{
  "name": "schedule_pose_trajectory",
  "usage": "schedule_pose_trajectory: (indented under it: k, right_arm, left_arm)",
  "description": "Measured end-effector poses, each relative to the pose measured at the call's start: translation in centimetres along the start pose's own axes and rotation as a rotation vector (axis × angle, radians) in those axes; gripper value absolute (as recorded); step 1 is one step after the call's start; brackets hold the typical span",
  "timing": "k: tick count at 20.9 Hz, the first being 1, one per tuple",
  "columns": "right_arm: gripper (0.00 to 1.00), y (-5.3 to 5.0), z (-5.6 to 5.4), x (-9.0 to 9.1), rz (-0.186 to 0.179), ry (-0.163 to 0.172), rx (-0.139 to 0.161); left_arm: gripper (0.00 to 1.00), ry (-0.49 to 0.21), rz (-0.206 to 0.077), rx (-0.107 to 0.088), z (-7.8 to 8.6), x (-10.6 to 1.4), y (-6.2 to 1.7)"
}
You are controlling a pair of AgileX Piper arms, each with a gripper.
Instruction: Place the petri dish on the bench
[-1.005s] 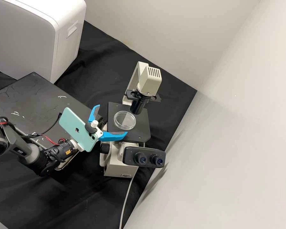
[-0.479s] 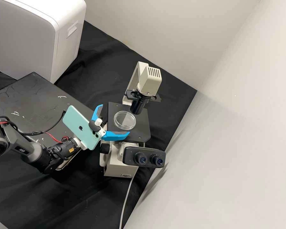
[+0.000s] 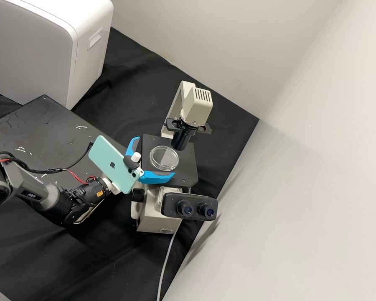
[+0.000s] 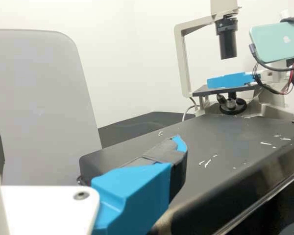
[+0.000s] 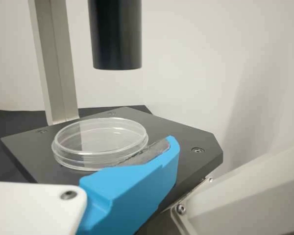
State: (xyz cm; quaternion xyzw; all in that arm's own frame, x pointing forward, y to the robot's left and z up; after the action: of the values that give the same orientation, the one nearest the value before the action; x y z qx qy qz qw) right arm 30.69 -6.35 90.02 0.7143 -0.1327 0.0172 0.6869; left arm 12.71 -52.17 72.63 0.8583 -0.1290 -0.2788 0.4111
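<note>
Looking down from the high view first, you are seeing the petri dish (image 3: 163, 157) lying flat on the microscope stage (image 3: 188, 167), under the black lens barrel (image 3: 181, 140), not on the table (image 3: 125, 83). Your right end effector (image 3: 151, 157) is hanging at the stage's near-left edge with its blue fingers spread wide and gripping nothing. The dish is sitting just ahead of the gap between them, so a straight push forward looks likely to bracket it.

Turning to the left wrist view, your left end effector (image 4: 85, 139) is also showing its fingers parted and bare. It is sitting well away from the stage (image 4: 206, 89), across the black raised plate (image 4: 235, 137), so the right arm is clearly the nearer one.

Closing with the right wrist view, one blue finger (image 5: 137, 181) is lying just beside the dish's (image 5: 100, 142) rim; whether it is touching is not clear. Being round, the dish is offering no long axis to line up with.
</note>
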Motion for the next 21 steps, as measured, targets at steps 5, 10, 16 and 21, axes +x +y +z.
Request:
schedule_pose_trajectory:
  k: [5, 10, 16, 21]
  right_arm:
    - [1.0, -0.3, 0.1, 0.9, -0.009, -0.004, 0.003]
    - [1.0, -0.6, 0.3, 2.0, -0.008, -0.013, -0.005]
    - [1.0, -0.6, 0.8, 2.7, 0.001, -0.035, -0.008]
    - [1.0, -0.6, 1.0, 3.0, 0.004, -0.039, -0.017]
  left_arm:
    - [1.0, 0.0, 0.0, 0.0, 0.0, 0.0, 0.0]
    - [1.0, 0.0, -0.006, 0.002, 0.0, 0.0, -0.1]
    - [1.0, -0.003, -0.01, 0.006, 0.0, 0.1, -0.19]
    - [1.0, -0.014, -0.008, 0.018, 0.0, 0.1, -0.16]
